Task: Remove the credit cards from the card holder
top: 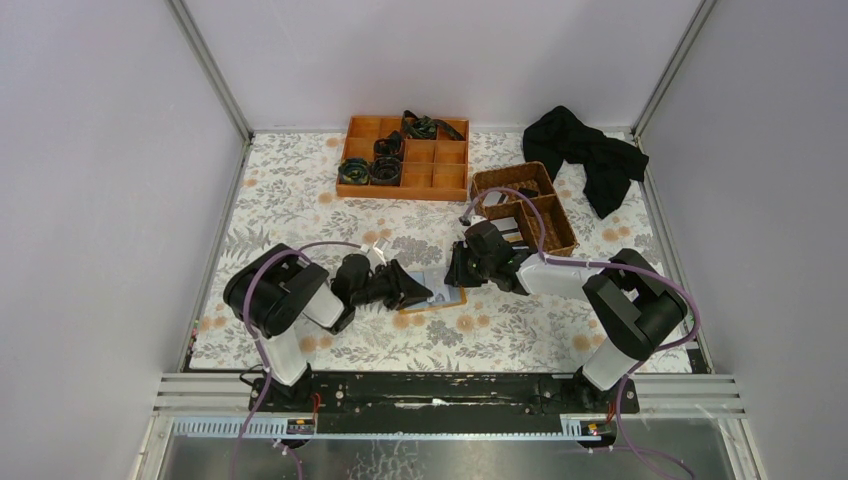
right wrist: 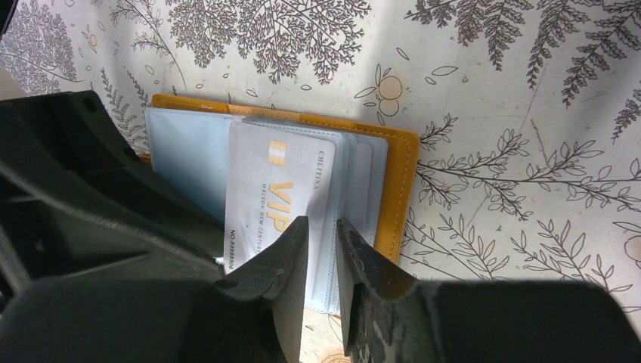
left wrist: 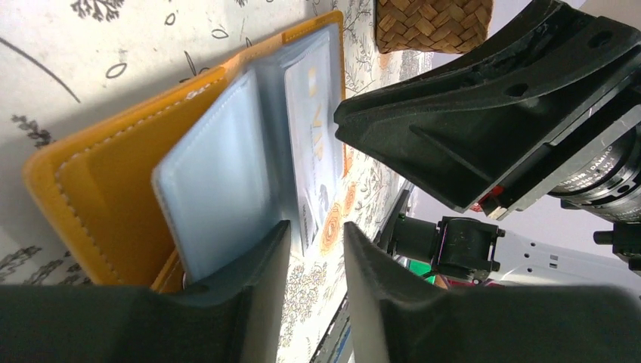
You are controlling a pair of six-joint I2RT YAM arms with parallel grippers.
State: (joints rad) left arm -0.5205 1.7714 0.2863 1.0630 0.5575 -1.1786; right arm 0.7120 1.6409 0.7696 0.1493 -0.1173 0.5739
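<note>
The card holder lies open on the flowered cloth between my two grippers, orange rim out and pale blue-grey sleeves up. In the right wrist view the card holder shows a white card marked VIP in a clear sleeve. My right gripper has the sleeves' near edge between its jaws, which are part shut. In the left wrist view the card holder fills the left side, with the VIP card behind a sleeve. My left gripper is slightly open; one finger rests against a blue-grey sleeve.
An orange compartment tray with black items stands at the back. A brown wicker basket sits just behind my right gripper, and its corner shows in the left wrist view. A black cloth lies at the back right.
</note>
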